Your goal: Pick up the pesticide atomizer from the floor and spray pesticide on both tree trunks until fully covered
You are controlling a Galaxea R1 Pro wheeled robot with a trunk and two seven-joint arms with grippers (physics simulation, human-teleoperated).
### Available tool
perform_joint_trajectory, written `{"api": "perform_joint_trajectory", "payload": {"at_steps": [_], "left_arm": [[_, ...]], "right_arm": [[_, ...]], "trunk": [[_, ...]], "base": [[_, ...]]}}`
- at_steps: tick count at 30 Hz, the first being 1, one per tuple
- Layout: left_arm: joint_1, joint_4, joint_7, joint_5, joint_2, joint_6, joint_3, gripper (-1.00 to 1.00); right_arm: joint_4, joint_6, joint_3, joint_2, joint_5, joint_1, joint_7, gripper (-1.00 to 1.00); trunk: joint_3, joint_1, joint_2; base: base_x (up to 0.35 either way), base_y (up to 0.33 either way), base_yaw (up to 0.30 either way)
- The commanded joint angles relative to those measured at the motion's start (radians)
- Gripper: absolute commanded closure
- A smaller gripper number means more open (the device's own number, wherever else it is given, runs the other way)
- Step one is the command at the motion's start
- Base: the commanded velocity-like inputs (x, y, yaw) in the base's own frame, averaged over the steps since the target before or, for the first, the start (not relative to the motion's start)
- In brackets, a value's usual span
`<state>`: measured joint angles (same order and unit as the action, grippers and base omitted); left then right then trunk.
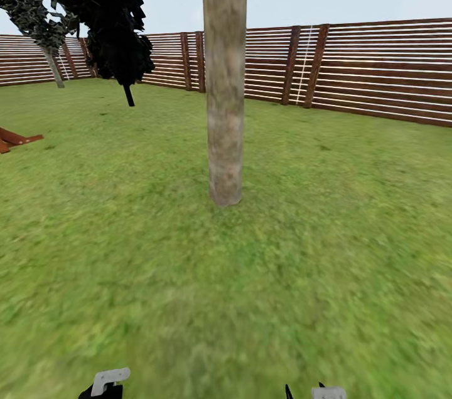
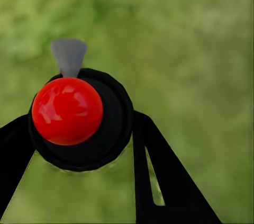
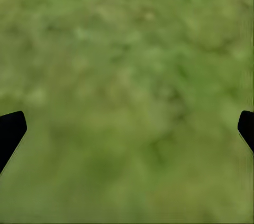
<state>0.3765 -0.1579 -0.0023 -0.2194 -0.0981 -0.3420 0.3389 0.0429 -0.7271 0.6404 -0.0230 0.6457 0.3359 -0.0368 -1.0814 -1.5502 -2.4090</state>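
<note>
The left gripper [image 2: 79, 144] is clamping the pesticide atomizer [image 2: 79, 121] between its two black fingers [image 2: 169, 176], one on each side of the round black body. In the left wrist view the camera is looking straight down onto the sprayer's top: a glossy red knob [image 2: 67, 110] is sitting on the black cap and a grey nozzle [image 2: 69, 55] is pointing away from the wrist, over the blurred grass floor [image 2: 201, 49]. Held this way, the nozzle is staying free of the fingers and can be aimed by turning the arm.

The right gripper [image 3: 127, 128] is hanging wide open with nothing between its dark fingertips [image 3: 10, 128], only lawn beneath, so it is keeping clear of the spraying arm.

In the head view the nearest tree trunk [image 1: 225, 72] is standing dead ahead, grey-brown and bare, rooted in the lawn. No whitish specks of pesticide are showing on it. Both arms are sitting low at the frame's lower edge, well apart from the trunk. A second tree [image 1: 53, 66] is leaning by the slatted wooden fence [image 1: 376, 72], beside a dark-leaved tree [image 1: 113, 16]. I judge the robot is lining up on this trunk and needs to close in and raise the nozzle.
</note>
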Motion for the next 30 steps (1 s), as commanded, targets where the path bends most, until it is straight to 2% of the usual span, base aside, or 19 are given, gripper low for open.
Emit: {"api": "perform_joint_trajectory", "payload": {"at_steps": [1,12,22,30], "left_arm": [[0.000,0.000,0.000,0.000,0.000,0.000,0.000,1.00],[0.000,0.000,0.000,0.000,0.000,0.000,0.000,1.00],[0.001,0.000,0.000,0.000,0.000,0.000,0.000,1.00],[0.001,0.000,-0.001,0.000,0.000,0.001,0.000,1.00]], "right_arm": [[0.000,0.000,0.000,0.000,0.000,0.000,0.001,-1.00],[0.000,0.000,-0.001,0.000,0.000,0.000,0.001,-1.00],[0.000,0.000,-0.001,0.000,0.000,0.000,0.001,-1.00],[0.000,0.000,-0.001,0.000,0.000,0.000,0.001,-1.00]], "trunk": [[0.000,0.000,0.000],[0.000,0.000,0.000],[0.000,0.000,0.000],[0.000,0.000,0.000]], "base": [[0.339,0.000,0.000],[0.339,0.000,-0.005],[0.339,0.000,-0.218],[0.339,0.000,-0.017]]}}
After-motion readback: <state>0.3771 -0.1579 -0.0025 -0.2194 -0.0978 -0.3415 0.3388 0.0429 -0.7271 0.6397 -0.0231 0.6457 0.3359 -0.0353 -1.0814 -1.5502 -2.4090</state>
